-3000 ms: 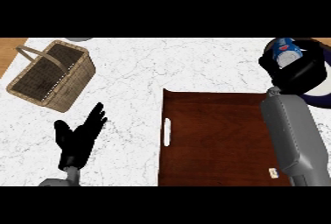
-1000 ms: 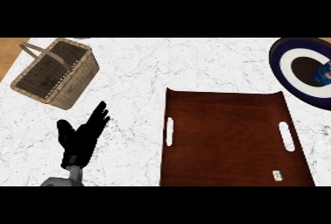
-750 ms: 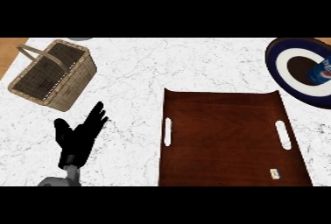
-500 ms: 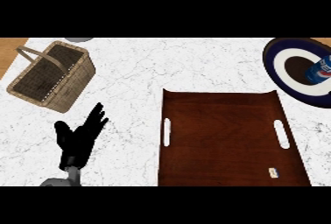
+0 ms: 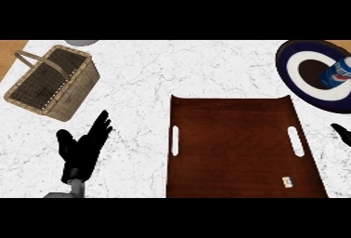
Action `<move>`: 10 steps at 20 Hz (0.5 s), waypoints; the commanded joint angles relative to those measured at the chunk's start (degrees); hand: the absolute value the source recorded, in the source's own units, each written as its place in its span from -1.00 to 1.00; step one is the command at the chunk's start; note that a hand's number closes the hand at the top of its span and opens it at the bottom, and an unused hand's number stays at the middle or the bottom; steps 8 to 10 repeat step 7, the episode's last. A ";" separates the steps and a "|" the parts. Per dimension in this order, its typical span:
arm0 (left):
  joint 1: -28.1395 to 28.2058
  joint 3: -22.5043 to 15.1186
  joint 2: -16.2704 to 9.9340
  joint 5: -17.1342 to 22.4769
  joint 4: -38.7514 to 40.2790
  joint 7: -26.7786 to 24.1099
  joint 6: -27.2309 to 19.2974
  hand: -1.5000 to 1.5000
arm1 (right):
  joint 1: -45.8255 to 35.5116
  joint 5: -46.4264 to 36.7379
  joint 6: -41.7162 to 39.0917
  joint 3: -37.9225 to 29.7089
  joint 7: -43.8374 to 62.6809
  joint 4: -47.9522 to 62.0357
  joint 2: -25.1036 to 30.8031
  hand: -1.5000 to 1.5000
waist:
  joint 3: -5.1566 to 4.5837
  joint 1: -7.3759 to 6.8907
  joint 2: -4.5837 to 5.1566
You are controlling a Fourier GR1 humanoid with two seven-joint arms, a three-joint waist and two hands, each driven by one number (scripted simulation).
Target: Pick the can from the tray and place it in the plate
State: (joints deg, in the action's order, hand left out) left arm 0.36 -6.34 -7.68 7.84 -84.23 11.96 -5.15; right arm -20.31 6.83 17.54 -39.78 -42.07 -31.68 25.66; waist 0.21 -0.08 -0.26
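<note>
The blue can with a red and white label stands on the dark blue plate at the top right, over its white ring. The brown wooden tray lies in the middle right with nothing on it but a small white tag. My left hand rests open at the lower left, fingers up, on the marble counter. Only a black tip of my right hand shows at the right edge, beside the tray and below the plate.
A wicker basket with a handle sits at the upper left. A grey round object peeks in at the top edge. A strip of wooden surface borders the counter's left side.
The right arm drew back from the plate and left the can standing there; now a tip of the right hand shows at the right edge. The left hand has not moved.
</note>
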 commanded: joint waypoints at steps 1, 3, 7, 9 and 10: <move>1.28 1.96 -1.74 0.81 2.70 -0.25 2.36 0.00 | 7.10 0.43 0.88 3.09 1.58 -9.50 -5.24 -1.00 | -0.31 0.73 0.01; -0.04 2.14 -0.54 0.40 2.11 0.90 2.30 0.00 | 4.87 0.85 2.50 3.72 0.50 -5.34 -3.04 -1.00 | -0.21 0.01 0.27; 0.17 0.59 1.65 -1.67 0.23 2.61 -0.39 0.00 | 12.66 1.03 5.18 7.07 4.95 -18.29 -9.50 -1.00 | -0.24 0.30 0.17; 0.17 0.59 1.65 -1.67 0.23 2.61 -0.39 0.00 | 12.66 1.03 5.18 7.07 4.95 -18.29 -9.50 -1.00 | -0.24 0.30 0.17; 0.17 0.59 1.65 -1.67 0.23 2.61 -0.39 0.00 | 12.66 1.03 5.18 7.07 4.95 -18.29 -9.50 -1.00 | -0.24 0.30 0.17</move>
